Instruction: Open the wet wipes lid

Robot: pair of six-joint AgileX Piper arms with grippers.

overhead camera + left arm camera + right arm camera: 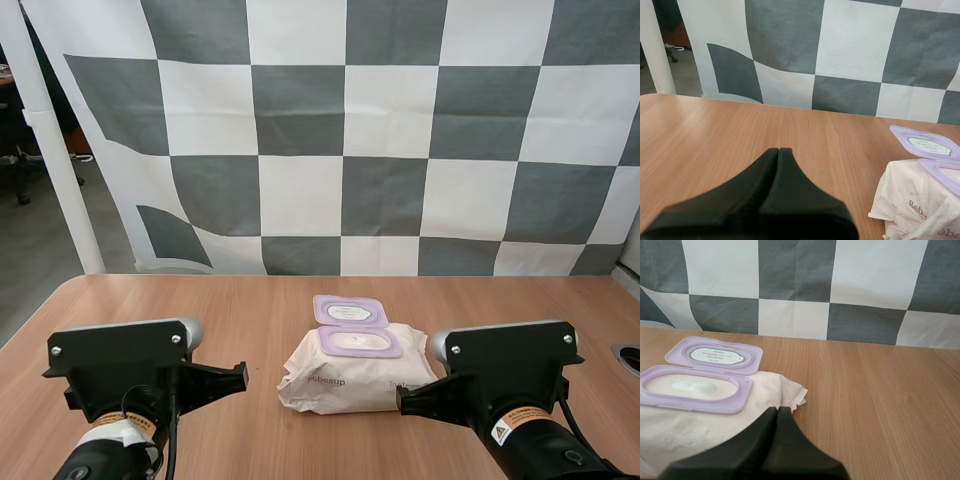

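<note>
Closest of all are the two grippers, one on each side of the single pack of wet wipes (355, 378). On the left gripper (778, 150) the two black fingers lie pressed together as one dark wedge with nothing between them, hanging over bare wooden table (240, 310). From those fingertips the pack lies near, off to the right and slightly ahead, and apart from them. The right gripper (777, 410) is likewise closed on nothing, its two fingers meeting in one seam. Its tips sit at the pack's right end, over the crumpled white wrapper; whether they touch the wrapper cannot be told.

Just ahead of the right fingertips and to their left is the pack's one purple oval frame (695, 390), with a tuft of white wipe (692, 386) showing in the opening. Beyond the frame, farther from both grippers, the one purple lid (720, 356) is already flipped back on its hinge, lying open and nearly flat with its inner label facing up. In the high view the pack rests on the table between the two pairs of fingertips, lid end away from the arms.
</note>
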